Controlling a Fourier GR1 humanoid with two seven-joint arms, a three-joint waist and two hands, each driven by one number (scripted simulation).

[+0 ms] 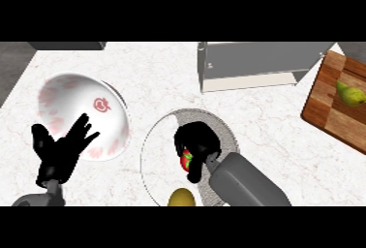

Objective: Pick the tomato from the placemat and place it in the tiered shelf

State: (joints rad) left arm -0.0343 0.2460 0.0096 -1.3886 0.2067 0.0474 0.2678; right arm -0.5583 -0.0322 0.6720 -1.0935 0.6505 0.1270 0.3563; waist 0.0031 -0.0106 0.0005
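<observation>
White marbled counter [164,82]. Right hand [194,140] curled round red tomato [187,159] on round grey placemat [227,131]; grey tiered shelf [250,65] far, slightly right. Left hand [61,145] open, resting left.

Bright, even light falls on the pale counter [164,82], with only faint, soft shadows and no glare.

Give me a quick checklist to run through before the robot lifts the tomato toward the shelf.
1. Right hand curled over the tomato: ok.
2. Tomato off the placemat: cannot tell, the hand hides the contact.
3. Yellow fruit beside the tomato, apart from it: ok.
4. Shelf opening free of things: cannot tell from above.
5. Left hand open by the bowl, out of the way: ok.
6. Counter between placemat and shelf bare: ok.
</observation>
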